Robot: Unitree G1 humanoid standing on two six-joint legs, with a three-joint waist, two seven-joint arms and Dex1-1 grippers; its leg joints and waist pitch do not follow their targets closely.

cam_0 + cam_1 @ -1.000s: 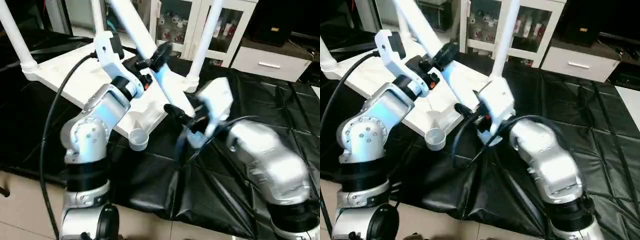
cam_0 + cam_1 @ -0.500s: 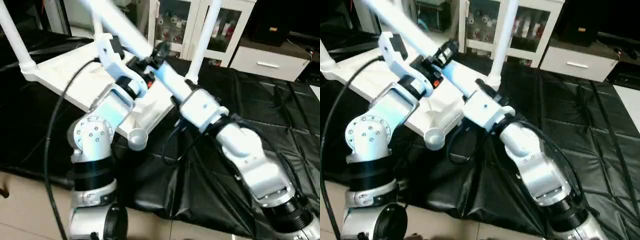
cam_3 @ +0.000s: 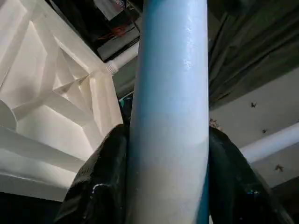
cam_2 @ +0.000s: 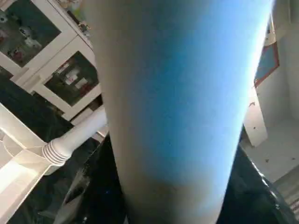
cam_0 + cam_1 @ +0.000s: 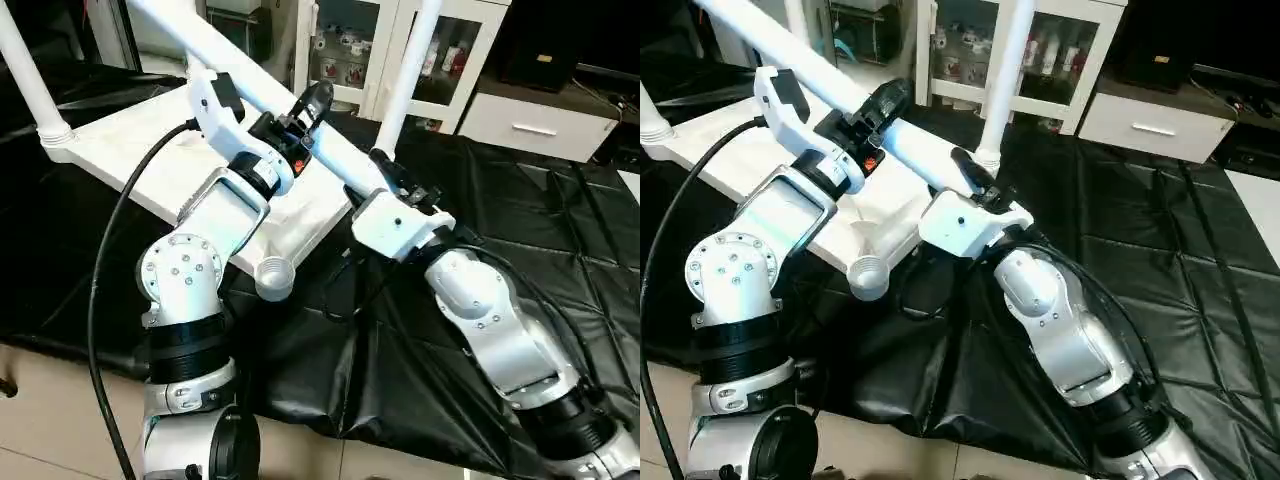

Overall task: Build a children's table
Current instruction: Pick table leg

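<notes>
While both tools, left tool (image 5: 305,108) and right tool (image 5: 392,177), clamp the tilted leg (image 5: 225,52), we should swing its end toward the empty corner socket (image 5: 274,279) of the tabletop (image 5: 130,150).

Loose leg (image 5: 240,62) tilts flatter vs 1 s ago; right gripper (image 5: 392,176) still holds it near the lower end, wrist rotated.
</notes>
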